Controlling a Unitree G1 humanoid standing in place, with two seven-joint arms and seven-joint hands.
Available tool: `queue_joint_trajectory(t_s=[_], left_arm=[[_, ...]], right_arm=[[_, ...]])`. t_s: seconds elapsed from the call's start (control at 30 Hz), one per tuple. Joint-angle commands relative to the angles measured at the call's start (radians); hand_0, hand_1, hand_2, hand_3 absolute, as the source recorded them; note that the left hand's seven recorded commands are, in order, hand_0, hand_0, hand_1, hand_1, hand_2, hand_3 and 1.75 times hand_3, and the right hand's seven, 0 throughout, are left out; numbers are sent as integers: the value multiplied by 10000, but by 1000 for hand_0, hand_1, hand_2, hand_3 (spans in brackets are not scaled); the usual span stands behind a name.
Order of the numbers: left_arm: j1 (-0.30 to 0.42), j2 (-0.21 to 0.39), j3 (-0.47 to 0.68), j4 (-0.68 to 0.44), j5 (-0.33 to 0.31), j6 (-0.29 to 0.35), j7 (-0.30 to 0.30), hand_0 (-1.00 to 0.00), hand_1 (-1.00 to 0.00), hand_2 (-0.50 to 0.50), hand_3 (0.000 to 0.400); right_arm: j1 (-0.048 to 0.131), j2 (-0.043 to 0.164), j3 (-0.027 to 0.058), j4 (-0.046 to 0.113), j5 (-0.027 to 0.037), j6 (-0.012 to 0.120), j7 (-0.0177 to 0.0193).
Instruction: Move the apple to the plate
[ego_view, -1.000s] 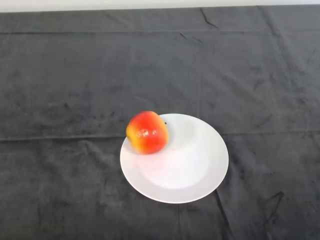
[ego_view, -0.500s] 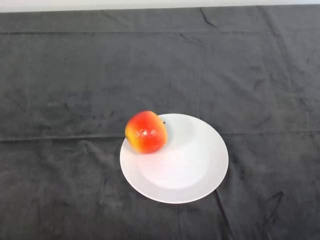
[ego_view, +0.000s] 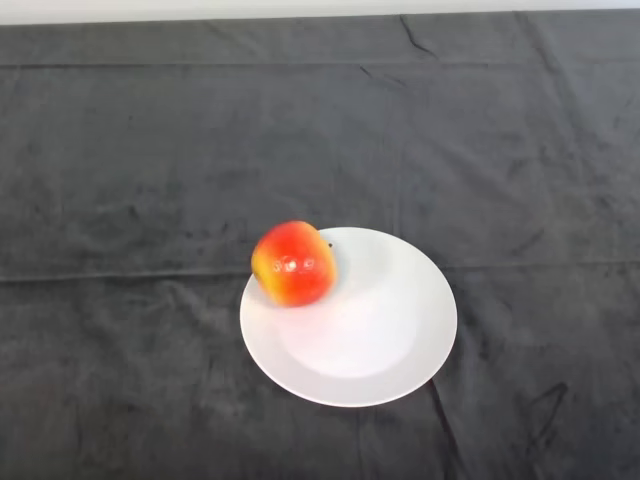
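I see no hand or arm in my head view, so I can't tell its state or which way the apple lies from it. The apple (ego_view: 293, 264) sits on the upper-left rim of the white plate (ego_view: 400, 330), partly overhanging the dark tabletop (ego_view: 150, 150). I judge the task about done; maybe nudge it toward the plate's middle.

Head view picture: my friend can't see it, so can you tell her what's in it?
A red and yellow apple sits on the upper left rim of a round white plate. The plate rests on a table covered with a dark cloth. No robot hand is in the picture.
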Motion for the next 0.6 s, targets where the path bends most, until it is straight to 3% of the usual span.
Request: queue_joint_trajectory(t_s=[0.03,0.6], left_arm=[[-423,920,-134,366,-125,-329,56,0,0,0,0],[-413,955,-168,372,-213,-312,61,0,0,0,0]], right_arm=[[-23,-301,-96,161,-106,-134,-78],[-33,-298,-88,162,-105,-133,-80]])
